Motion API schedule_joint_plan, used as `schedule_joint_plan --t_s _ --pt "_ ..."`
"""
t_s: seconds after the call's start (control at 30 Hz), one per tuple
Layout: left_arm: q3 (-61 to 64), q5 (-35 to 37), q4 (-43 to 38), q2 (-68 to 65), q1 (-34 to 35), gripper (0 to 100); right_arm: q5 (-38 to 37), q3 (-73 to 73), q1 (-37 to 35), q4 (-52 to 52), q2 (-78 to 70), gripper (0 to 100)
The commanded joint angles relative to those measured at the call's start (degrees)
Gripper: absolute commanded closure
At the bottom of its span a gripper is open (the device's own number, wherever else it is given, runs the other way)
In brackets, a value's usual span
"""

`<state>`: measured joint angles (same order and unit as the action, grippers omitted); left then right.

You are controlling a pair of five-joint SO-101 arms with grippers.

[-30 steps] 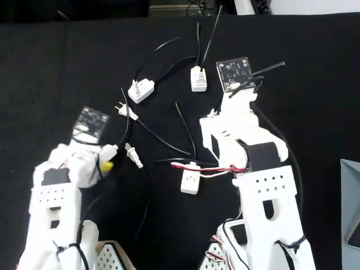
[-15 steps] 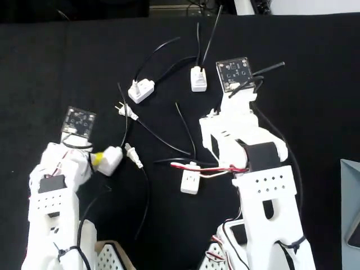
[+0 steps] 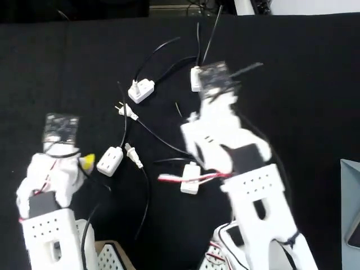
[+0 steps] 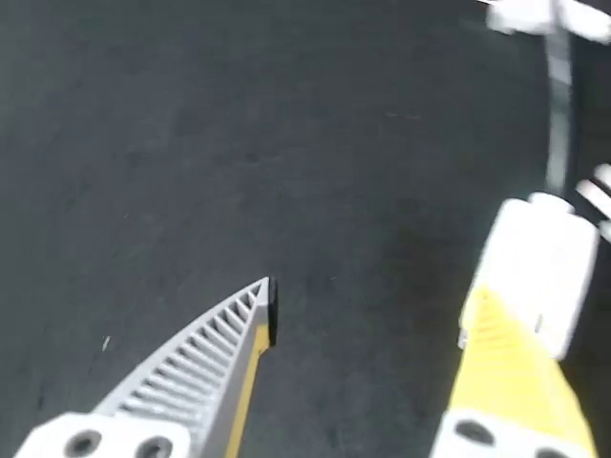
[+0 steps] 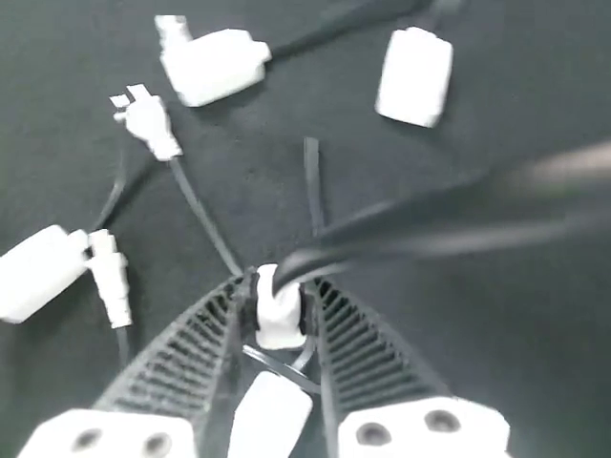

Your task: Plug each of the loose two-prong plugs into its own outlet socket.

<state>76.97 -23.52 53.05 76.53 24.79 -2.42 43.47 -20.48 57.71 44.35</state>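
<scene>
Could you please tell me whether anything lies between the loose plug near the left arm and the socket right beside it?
Nothing visible does: the plug lies right beside the socket on the black cloth, no cable between them. The left gripper, jaws open, is at the socket's other side.

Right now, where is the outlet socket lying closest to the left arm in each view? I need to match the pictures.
High view: the outlet socket lies between the yellow jaw and a loose two-prong plug.
Left wrist view: the outlet socket sits just past the yellow jaw's tip.
Right wrist view: the outlet socket lies well off to one side of the jaws, next to the same two-prong plug.
Shared landmark: that two-prong plug right beside the socket.
</scene>
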Motion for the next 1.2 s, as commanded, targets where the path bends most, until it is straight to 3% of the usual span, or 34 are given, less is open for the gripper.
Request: schedule_joint_plan --t_s 0.0,0.4,0.63,1.17 --pt "-2.2 5.2 3.8 5.6 6.6 69 -3.6 0.7 -6.6 -4.8 -2.2 98.5" --pt "9.5 15.6 3.0 20.0 22.4 69 -4.5 -10.8 -24.2 -9.0 -26.5 98.5" --pt "12.3 15.8 3.1 23.9 22.4 69 -7.9 -16.2 -30.1 -11.8 -34.2 98.6" --pt "12.9 15.9 3.1 24.4 22.3 69 -7.5 -16.2 -32.7 -25.1 -45.1 98.6"
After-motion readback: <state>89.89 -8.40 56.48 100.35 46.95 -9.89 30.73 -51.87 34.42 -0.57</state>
